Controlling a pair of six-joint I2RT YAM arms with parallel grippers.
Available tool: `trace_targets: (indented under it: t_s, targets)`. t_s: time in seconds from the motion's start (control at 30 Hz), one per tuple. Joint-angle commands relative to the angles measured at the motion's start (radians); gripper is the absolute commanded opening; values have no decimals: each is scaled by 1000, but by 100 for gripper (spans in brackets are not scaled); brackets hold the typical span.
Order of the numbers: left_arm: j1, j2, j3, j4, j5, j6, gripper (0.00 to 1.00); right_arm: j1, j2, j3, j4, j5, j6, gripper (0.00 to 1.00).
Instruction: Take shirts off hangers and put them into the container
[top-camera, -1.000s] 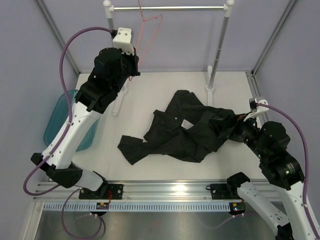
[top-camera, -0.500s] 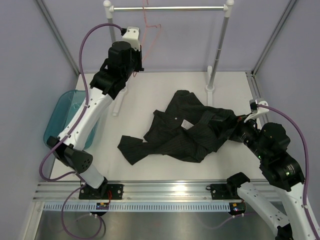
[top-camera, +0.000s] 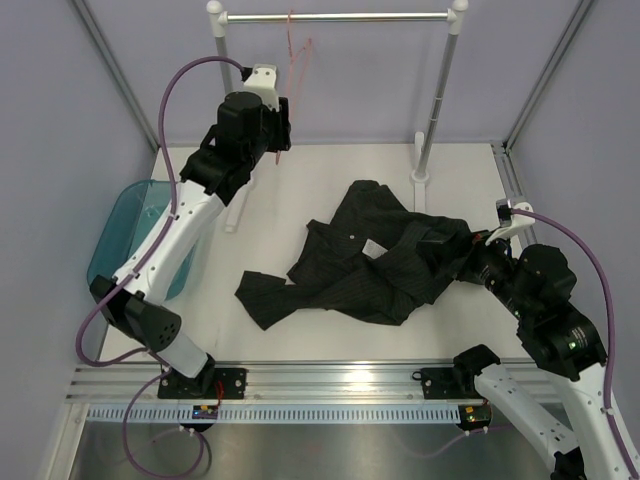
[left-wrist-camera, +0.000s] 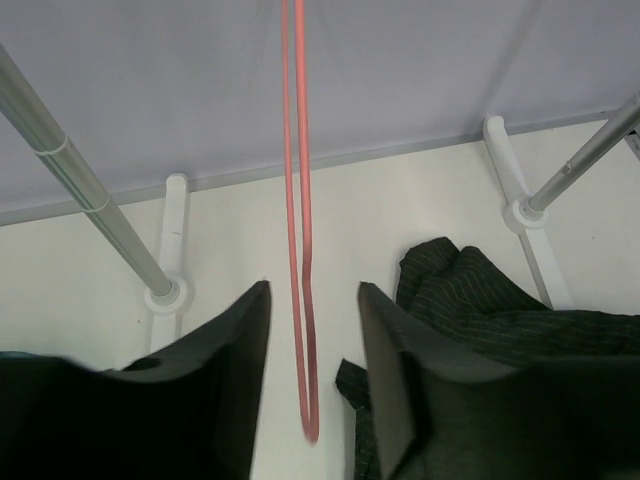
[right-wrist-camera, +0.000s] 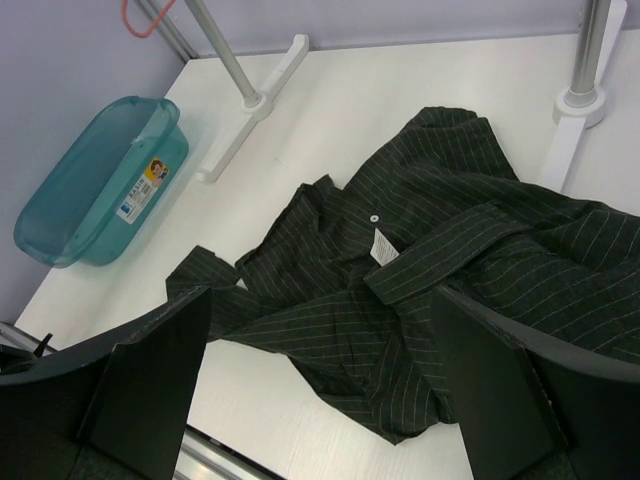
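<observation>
Left gripper: raised high at the back left, just under the rail. Its 2 fingers stand apart, and the wire between them has a gap on either side, so they clamp nothing.
Pink wire hanger: hangs from the metal rail, left of the rail's middle. It is turned nearly edge-on, so from the left wrist it looks like 2 thin strands coming down to a narrow loop.
Where the loop sits: the hanger's low end is down between the left fingers, and I cannot tell whether it brushes either one.
Black pinstriped shirt: off the hanger and crumpled on the white table, right of centre. Its collar tag faces up and 1 sleeve trails toward the near left.
Right gripper: raised high at the shirt's right edge, with its 2 fingers spread wide. The cloth is in view between them, and nothing is gripped.
Right fingers and cloth: from above, the gripper sits right at the fabric's edge. It is too high to touch.
Teal tub: on the table's left edge, partly hidden behind the left arm from above and well apart from the shirt.
Tub from the right wrist: the tub lies lengthwise along the left wall, with a small sticker on its side.
</observation>
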Motion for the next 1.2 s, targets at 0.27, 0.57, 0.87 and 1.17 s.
trace_targets:
  t_s: [0.27,0.57,0.87,1.17]
  targets:
    - [3,-168,-14,-12,53,-26,99,8,13,28,4,15,-14,99]
    - [-147,-294,-129,-32,179,-92,99,9,-14,33,-4,64,-15,100]
    - [-414,-233,-278,115,209,-199,99,8,-89,7,-15,165,14,99]
    - [-501,42,-276,282,195,-200,99,8,-169,-28,-53,180,60,99]
